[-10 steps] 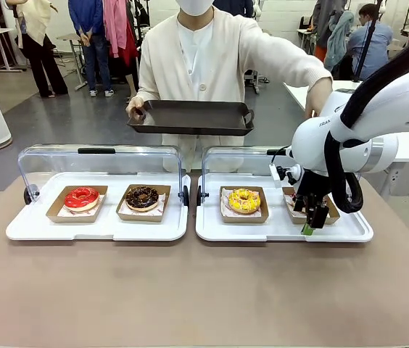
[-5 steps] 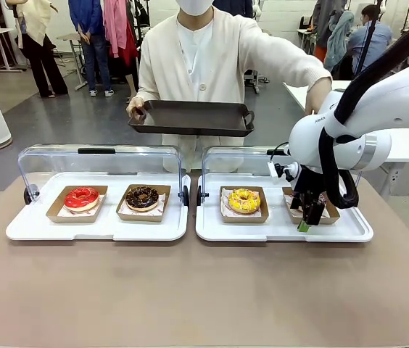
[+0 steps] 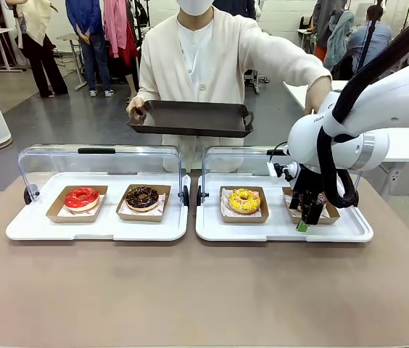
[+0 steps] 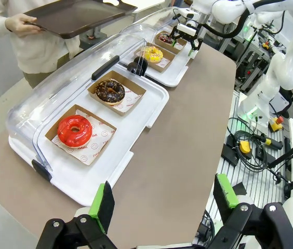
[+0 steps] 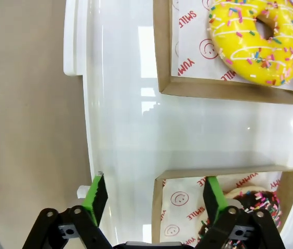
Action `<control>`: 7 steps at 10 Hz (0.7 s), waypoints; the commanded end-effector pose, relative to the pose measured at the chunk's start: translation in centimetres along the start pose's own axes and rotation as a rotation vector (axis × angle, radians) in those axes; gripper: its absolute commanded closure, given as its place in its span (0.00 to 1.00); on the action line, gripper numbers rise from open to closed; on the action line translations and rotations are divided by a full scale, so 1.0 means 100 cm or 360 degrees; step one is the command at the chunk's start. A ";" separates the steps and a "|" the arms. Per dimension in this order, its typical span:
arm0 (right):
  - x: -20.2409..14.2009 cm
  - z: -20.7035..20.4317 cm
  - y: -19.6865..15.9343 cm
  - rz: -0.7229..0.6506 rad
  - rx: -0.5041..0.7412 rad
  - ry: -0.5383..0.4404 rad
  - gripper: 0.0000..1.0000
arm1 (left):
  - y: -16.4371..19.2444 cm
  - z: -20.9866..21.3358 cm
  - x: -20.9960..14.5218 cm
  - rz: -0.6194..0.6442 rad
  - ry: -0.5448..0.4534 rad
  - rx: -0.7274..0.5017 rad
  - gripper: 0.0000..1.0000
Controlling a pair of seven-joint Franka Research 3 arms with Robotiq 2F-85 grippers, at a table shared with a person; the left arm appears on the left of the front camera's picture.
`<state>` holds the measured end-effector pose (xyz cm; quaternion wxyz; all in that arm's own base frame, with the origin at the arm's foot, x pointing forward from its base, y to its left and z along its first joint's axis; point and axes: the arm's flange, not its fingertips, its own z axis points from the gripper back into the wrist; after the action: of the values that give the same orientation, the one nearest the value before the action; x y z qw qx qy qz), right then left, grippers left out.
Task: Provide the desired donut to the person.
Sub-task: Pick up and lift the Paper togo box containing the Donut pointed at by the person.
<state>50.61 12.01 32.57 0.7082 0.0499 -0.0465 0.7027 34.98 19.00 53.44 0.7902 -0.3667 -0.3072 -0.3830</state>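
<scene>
The person (image 3: 197, 58) in a cream cardigan stands at the far side holding out a dark tray (image 3: 190, 117). Four donuts sit in cardboard boxes: red (image 3: 81, 197), chocolate (image 3: 142, 196), yellow with sprinkles (image 3: 244, 200), and a dark sprinkled one (image 5: 250, 207) at the far right. My right gripper (image 3: 307, 217) is down at that far-right box (image 3: 329, 214). In the right wrist view my right gripper (image 5: 154, 194) has its green pads apart, with the box's side wall (image 5: 158, 207) between them. My left gripper (image 4: 163, 199) hangs open above the table's near left end, holding nothing.
Two white serving trays (image 3: 96, 228) (image 3: 277, 232) lie side by side, with their clear lids (image 3: 99, 163) swung up behind them. Brown tabletop (image 3: 190, 290) stretches in front. Other people stand farther back in the room.
My right gripper has moved slightly left and closer to the far-right box. The person and the donuts are unchanged.
</scene>
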 end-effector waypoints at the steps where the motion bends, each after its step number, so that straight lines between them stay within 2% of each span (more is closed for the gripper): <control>1: -0.004 -0.009 -0.004 0.0025 0.0021 -0.0022 0.34 | 0.000 0.001 0.001 -0.0018 -0.0029 -0.0008 0.00; 2: -0.004 -0.009 -0.003 0.0026 0.0015 -0.0017 0.66 | 0.000 0.001 0.001 -0.0018 -0.0029 -0.0008 0.00; 3: -0.005 -0.009 -0.002 0.0032 0.0012 -0.0014 0.74 | 0.000 0.001 0.001 -0.0018 -0.0029 -0.0008 0.00; 4: -0.005 -0.009 -0.002 0.0036 0.0003 -0.0008 1.00 | 0.000 0.001 0.001 -0.0018 -0.0029 -0.0008 0.00; 7: -0.004 -0.010 -0.001 0.0042 -0.0006 -0.0004 1.00 | 0.000 0.001 0.001 -0.0018 -0.0029 -0.0008 0.00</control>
<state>50.67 11.89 32.58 0.7061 0.0490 -0.0473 0.7049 34.98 19.00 53.44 0.7902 -0.3667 -0.3072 -0.3830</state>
